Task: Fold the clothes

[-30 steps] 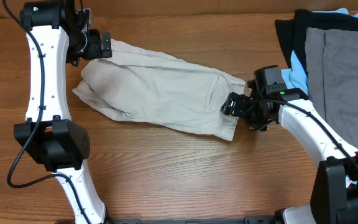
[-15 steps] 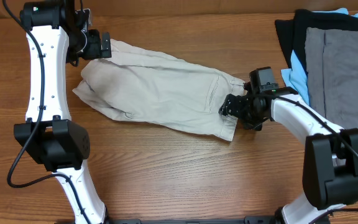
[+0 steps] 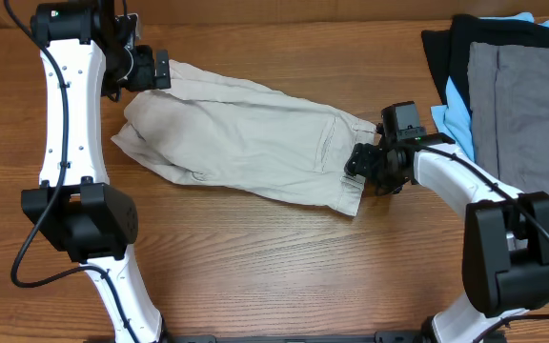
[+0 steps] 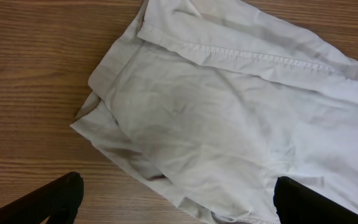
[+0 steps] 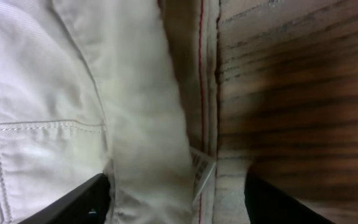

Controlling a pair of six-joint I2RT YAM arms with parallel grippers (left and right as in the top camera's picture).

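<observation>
the shorts (image 3: pixel 246 143) lie spread on the wooden table (image 3: pixel 274 276), running from upper left to centre right, with the legs toward the left and the waistband toward the right. the left gripper (image 3: pixel 160 71) hangs at the far-left end with its jaws wide, holding nothing (its wrist view looks down on rumpled cloth and a stitched hem). the right gripper (image 3: pixel 362 160) sits low at the waistband edge, jaws partly apart, straddling that edge and the small white label (image 5: pixel 201 169) — not clamped on it. a grey garment (image 3: pixel 527 95) lies at the far right over a black garment (image 3: pixel 441 52) and a light-blue garment (image 3: pixel 456 116) — all apart from the shorts.
</observation>
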